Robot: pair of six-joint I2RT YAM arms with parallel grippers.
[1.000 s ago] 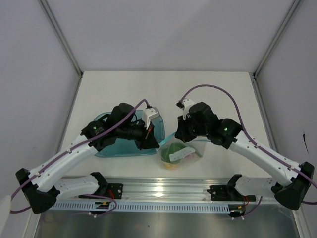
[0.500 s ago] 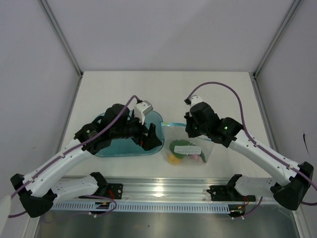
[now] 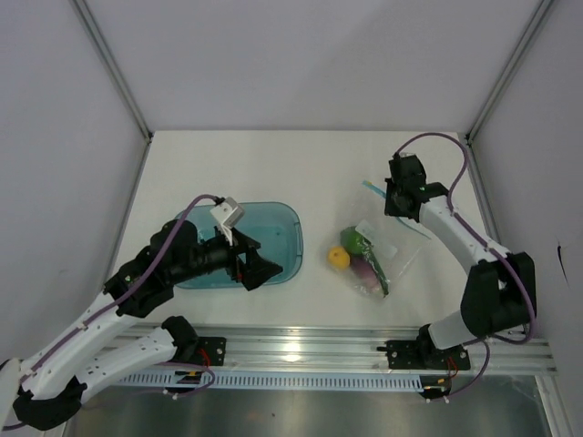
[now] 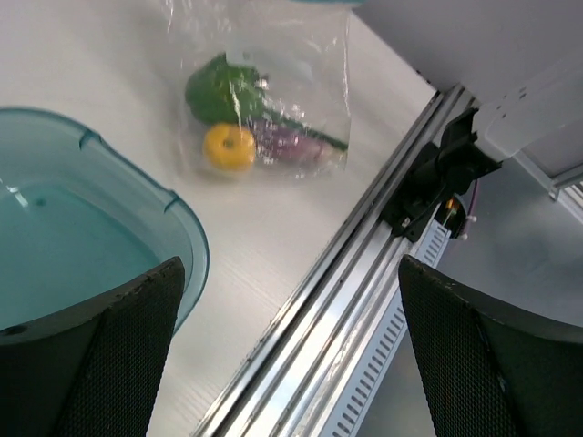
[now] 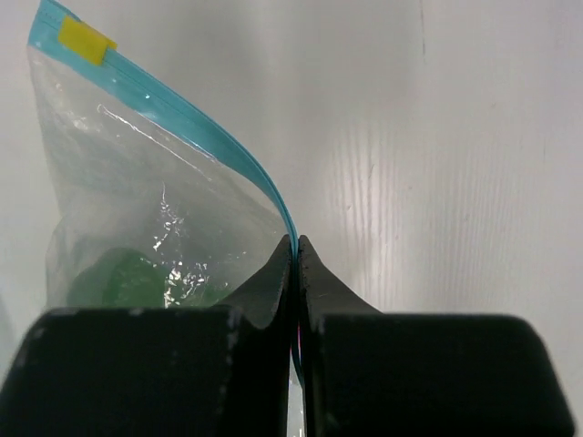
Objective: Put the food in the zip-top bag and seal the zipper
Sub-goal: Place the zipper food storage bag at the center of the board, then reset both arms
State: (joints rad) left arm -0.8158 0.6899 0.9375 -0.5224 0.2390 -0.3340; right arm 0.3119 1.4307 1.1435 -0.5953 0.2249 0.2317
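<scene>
- Evidently sealing is in hand: the crinkly clear zip-top bag [image 3: 387, 259] lies toward the right of the white table [image 3: 273, 164], with the round yellow fruit [image 3: 338, 258], glossy green vegetable [image 3: 353, 239] and purple piece [image 3: 363, 270] inside.
- The right gripper [image 5: 293, 244] pinches the thin blue-teal zipper strip [image 5: 182, 118]. The next move, I judge, is a slide along it.
- The left gripper [image 4: 290, 273], spread and holding nothing, hovers at the edge of the translucent teal tray [image 3: 282, 228], well apart from the bag. Nothing obstructs.

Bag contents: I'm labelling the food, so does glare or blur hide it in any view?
Top view: sharp, food plain. Left wrist: glare streaks on the bag, food readable. Right wrist: right hand dark and close, green piece blurred.
</scene>
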